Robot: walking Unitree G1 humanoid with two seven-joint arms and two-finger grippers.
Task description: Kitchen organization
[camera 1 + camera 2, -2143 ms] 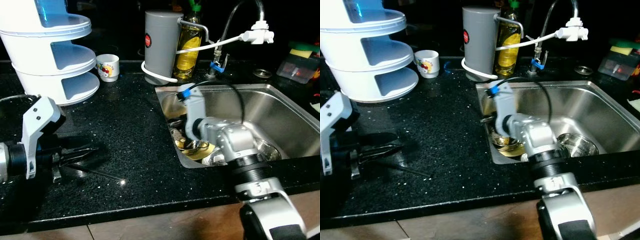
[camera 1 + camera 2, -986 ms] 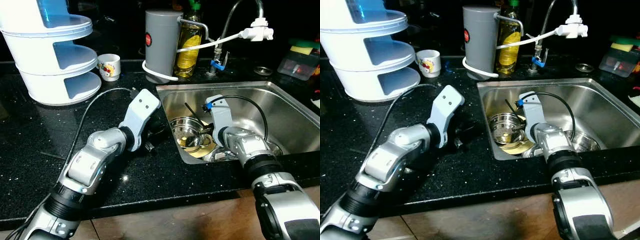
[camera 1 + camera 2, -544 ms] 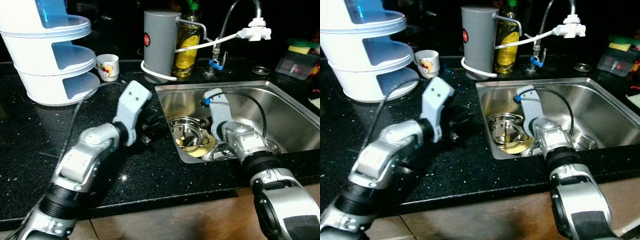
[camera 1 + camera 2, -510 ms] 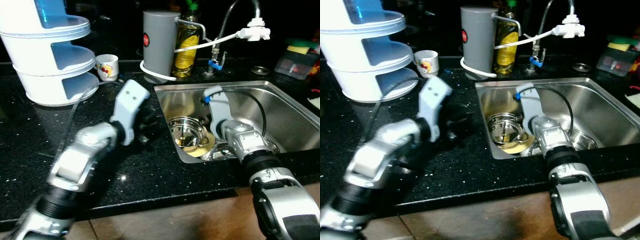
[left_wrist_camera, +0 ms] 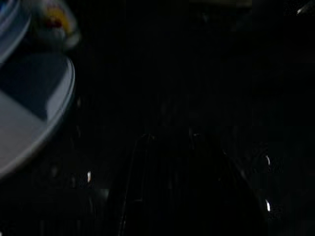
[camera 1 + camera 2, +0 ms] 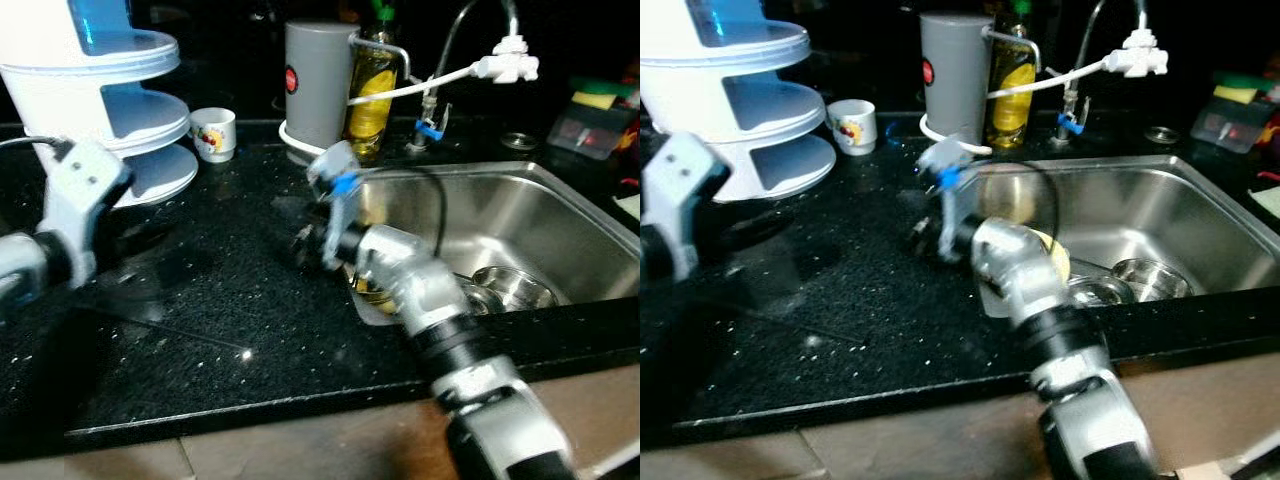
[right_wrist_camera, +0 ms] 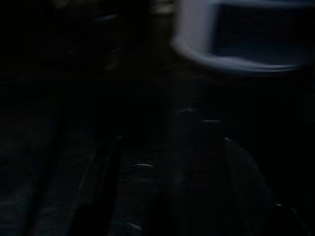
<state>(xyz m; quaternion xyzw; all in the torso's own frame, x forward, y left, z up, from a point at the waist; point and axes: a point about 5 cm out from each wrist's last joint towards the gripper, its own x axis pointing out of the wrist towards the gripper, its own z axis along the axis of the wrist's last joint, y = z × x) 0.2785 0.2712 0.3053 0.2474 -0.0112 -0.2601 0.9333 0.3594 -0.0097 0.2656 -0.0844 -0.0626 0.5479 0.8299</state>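
Both arms over the black worktop (image 6: 220, 300), blurred.
Right end effector (image 6: 303, 245) is just left of the sink (image 6: 560, 200); left end effector (image 6: 125, 235) is near the rack (image 6: 120, 110). Grip on either: cannot tell.

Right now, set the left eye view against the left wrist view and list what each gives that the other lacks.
Left eye view adds: the steel sink, the faucet, the grey canister, the oil bottle, a steel bowl in the sink, and the right arm reaching across the sink's left edge.
Left wrist view adds: a close, low angle on the bottom tier of the white rack; the rest is too dark to read.
Both: the white rack, the mug beside it, and the black counter.
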